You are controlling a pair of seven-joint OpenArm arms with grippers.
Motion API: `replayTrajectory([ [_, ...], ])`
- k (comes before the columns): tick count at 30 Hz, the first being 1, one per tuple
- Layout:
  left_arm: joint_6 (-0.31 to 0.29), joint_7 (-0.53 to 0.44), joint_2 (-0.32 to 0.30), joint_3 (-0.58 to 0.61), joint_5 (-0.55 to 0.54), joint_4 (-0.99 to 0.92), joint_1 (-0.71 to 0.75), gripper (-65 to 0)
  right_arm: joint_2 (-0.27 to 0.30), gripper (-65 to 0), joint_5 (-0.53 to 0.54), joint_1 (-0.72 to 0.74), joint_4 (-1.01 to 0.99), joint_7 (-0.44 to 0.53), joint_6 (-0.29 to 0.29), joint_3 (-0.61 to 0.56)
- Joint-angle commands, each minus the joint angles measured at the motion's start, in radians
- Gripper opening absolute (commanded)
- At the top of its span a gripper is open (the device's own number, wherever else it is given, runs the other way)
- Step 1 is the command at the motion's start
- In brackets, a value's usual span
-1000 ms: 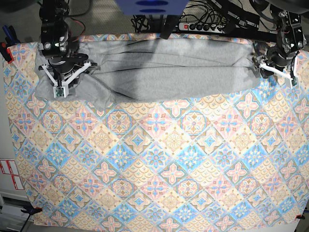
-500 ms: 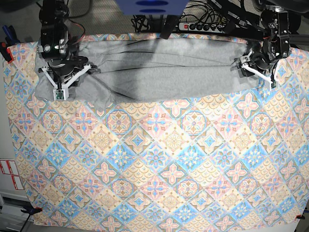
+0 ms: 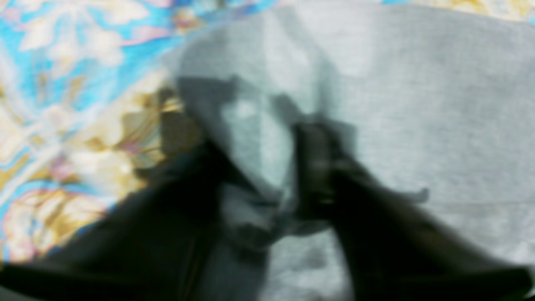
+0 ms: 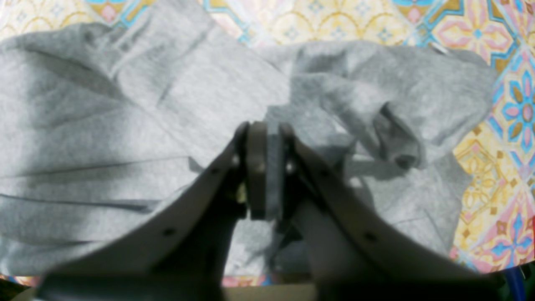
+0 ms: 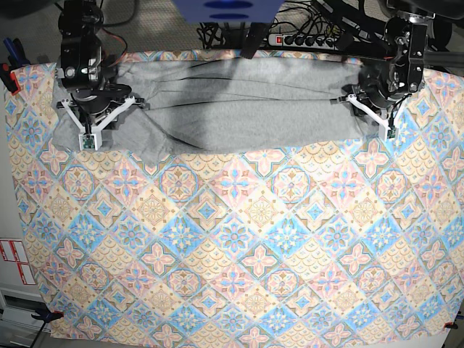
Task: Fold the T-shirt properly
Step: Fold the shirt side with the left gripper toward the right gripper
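Observation:
The grey T-shirt [image 5: 239, 101] lies as a long band along the far side of the tablecloth [image 5: 232, 239]. At the band's left end in the base view, my right gripper [image 5: 88, 138] is shut on a fold of the T-shirt [image 4: 125, 104]. The right wrist view shows cloth pinched in the right gripper [image 4: 267, 167], with a rumpled sleeve to its right. My left gripper [image 5: 387, 131] is at the band's right end. In the blurred left wrist view, a ridge of the T-shirt [image 3: 418, 104] sits inside the left gripper [image 3: 261, 159]. I cannot tell whether that gripper grips the cloth.
A power strip [image 5: 304, 40] and tangled cables run behind the table's far edge. A blue object [image 5: 228, 9] hangs at the top centre. A red clamp [image 5: 7, 74] sits at the left edge. The patterned cloth covers the rest of the table.
The left arm moved left in the base view, from the tablecloth onto the T-shirt's right end, and its jaws came closer together. The right arm kept its hold and place.

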Motion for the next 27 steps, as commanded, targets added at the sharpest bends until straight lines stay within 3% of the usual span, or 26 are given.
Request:
replayTrajectory([
  [1,-0.004,0.010,0.009,0.007,-0.009,0.002,0.002,-59.1,0.009,-60.1,0.000,0.004,0.019,0.018,-0.001,0.006],
  [2,-0.004,-0.009,0.011,0.004,-0.003,0.002,-0.001,-65.0,0.009,-60.1,0.000,0.004,0.019,0.018,-0.001,0.006],
  [5,-0.004,-0.033,0.008,-0.002,-0.001,0.002,-0.004,-65.0,0.009,-60.1,0.000,0.004,0.019,0.018,-0.001,0.006],
  [11,-0.004,-0.033,0.015,-0.202,0.002,-0.004,-0.028,-65.0,0.009,-60.1,0.000,0.002,0.019,0.018,-0.001,0.007],
  [19,-0.004,-0.069,-0.020,-0.351,0.002,-0.117,-0.110,-65.0,0.009,-60.1,0.000,0.001,0.020,0.023,-0.001,0.003],
  [24,-0.004,-0.108,-0.070,-0.372,0.003,-0.110,-0.117,-65.0,0.009,-60.1,0.000,0.001,0.020,0.024,-0.001,0.006],
  [27,-0.004,-0.100,-0.070,-0.367,0.003,0.001,-0.100,-65.0,0.009,-60.1,0.000,0.001,0.020,0.026,-0.001,0.007],
])
